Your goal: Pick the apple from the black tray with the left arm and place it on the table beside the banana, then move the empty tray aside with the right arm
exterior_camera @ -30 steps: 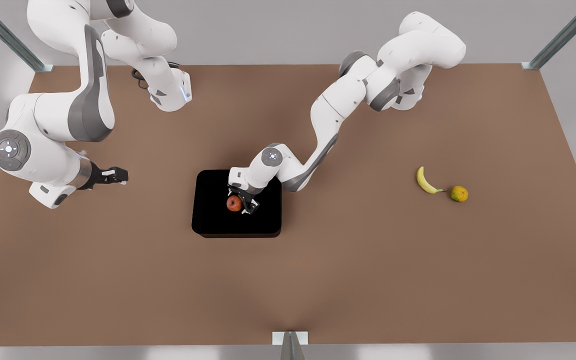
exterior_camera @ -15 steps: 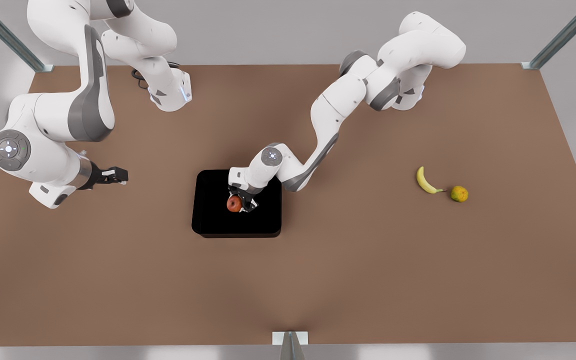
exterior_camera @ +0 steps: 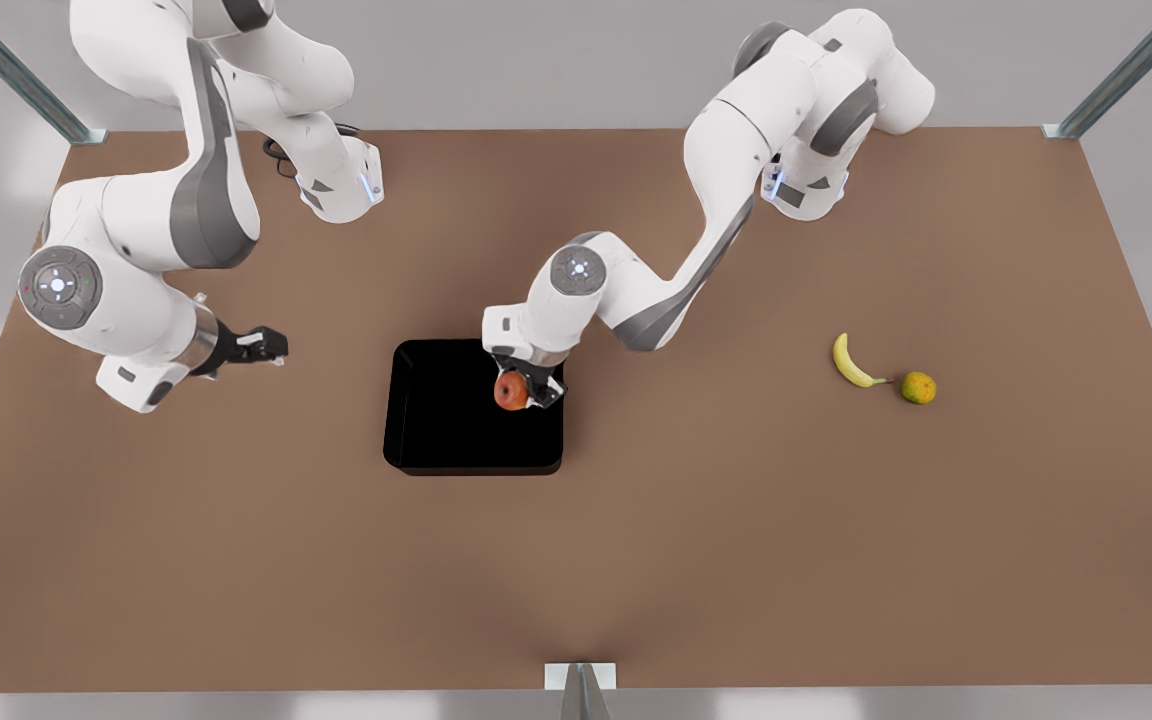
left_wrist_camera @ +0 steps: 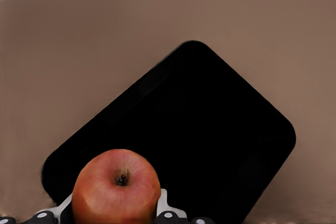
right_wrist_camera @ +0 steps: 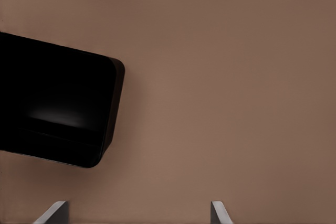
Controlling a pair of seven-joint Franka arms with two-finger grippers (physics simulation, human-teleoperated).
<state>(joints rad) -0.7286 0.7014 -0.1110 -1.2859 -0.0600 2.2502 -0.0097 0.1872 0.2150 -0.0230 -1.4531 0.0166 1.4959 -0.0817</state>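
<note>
Two arms: both reach over the table (exterior_camera: 636,560); the one holding fruit is the left arm, the other the right.
Table: wide matte brown top, grey frame posts at its corners, plain grey wall behind.
Black tray (exterior_camera: 456,440): the landmark here, sitting near the table's middle; its floor looks bare now.
Left gripper (exterior_camera: 524,392): above the tray's corner on the banana side, fingers clamped on the apple (exterior_camera: 511,391); the left wrist view shows the apple (left_wrist_camera: 116,186) between the pads, with the tray (left_wrist_camera: 210,129) well below.
Right gripper (exterior_camera: 258,345): hangs beside the tray, on the side away from the banana, fingers apart as seen in the right wrist view, already moving toward the tray.
Banana (exterior_camera: 848,362): well apart from the tray, toward the front view's right.
Round yellow-green fruit (exterior_camera: 918,387): just past the banana's stem tip, farther from the tray.
Step in hand: by my reading, the lift is done and the carry toward the banana is starting.
Next move calls for: a steady sideways carry, then a low release on bare table beside the banana, without nudging it or the round fruit; the apple may roll if dropped from height.
</note>
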